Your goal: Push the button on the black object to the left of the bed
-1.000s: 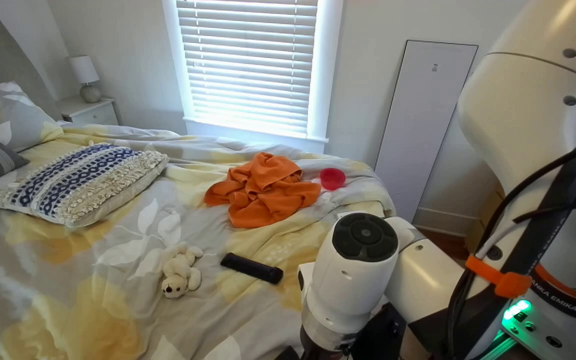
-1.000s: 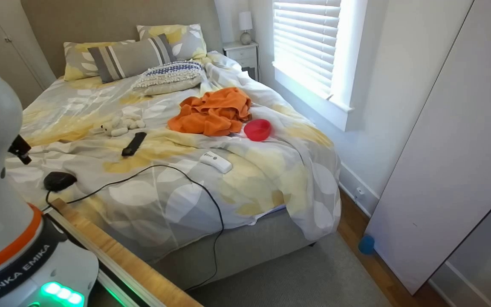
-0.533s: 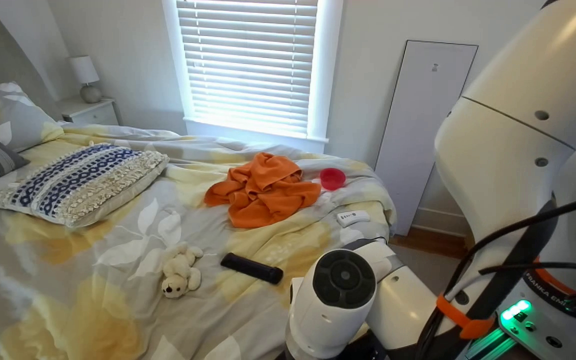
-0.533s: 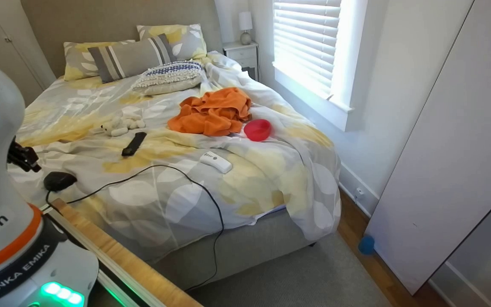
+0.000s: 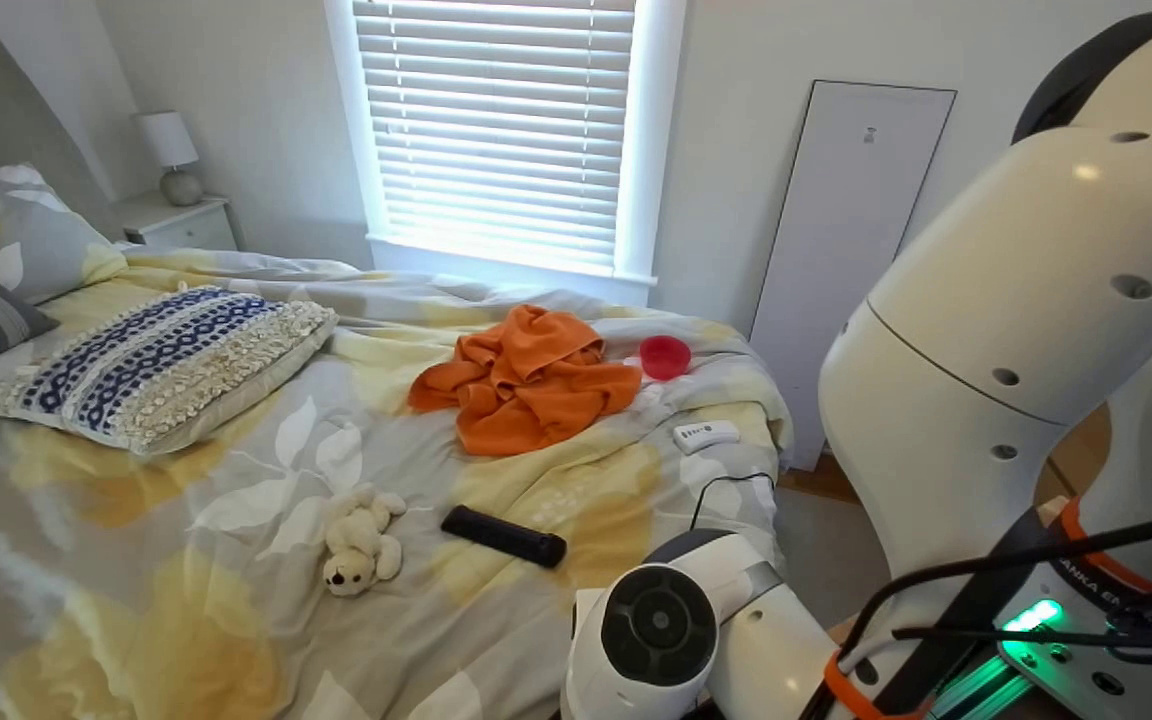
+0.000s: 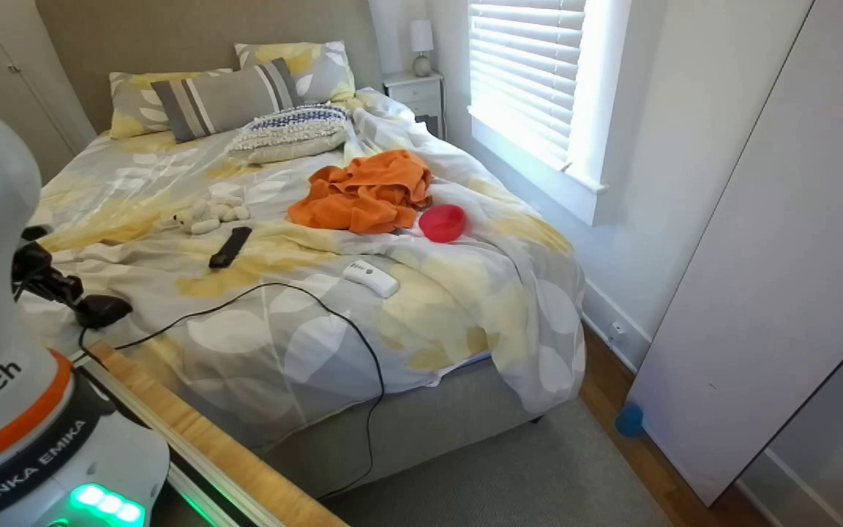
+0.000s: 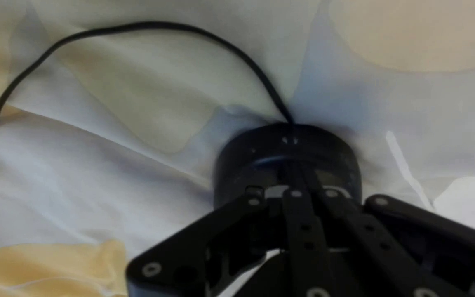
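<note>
In the wrist view we saw the gripper (image 7: 300, 169) clenched, above the corded black device (image 7: 262, 148), near center; in an exterior view the black bar (image 6: 230, 247) lay left of center on the bed (image 6: 297, 256).

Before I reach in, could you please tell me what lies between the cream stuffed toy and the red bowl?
A crumpled orange cloth lies on the bed between the toy and the bowl, nearer the bowl, as both exterior views show.
</note>
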